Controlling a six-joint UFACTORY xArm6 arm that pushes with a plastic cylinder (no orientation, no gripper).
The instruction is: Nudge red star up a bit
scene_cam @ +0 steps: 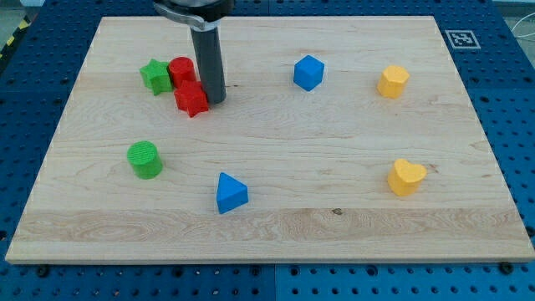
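Note:
The red star (191, 99) lies on the wooden board (267, 226) in the upper left part of the view. A red cylinder (180, 72) touches it from above, and a green star (155, 76) sits just left of that cylinder. My tip (216, 100) is right against the red star's right side, level with it. The dark rod rises from there to the view's top.
A green cylinder (145, 159) sits at the lower left, a blue triangle (230, 193) at the bottom middle. A blue hexagonal block (308, 73) lies at the top middle. A yellow hexagonal block (392, 81) and a yellow heart (406, 176) lie at the right.

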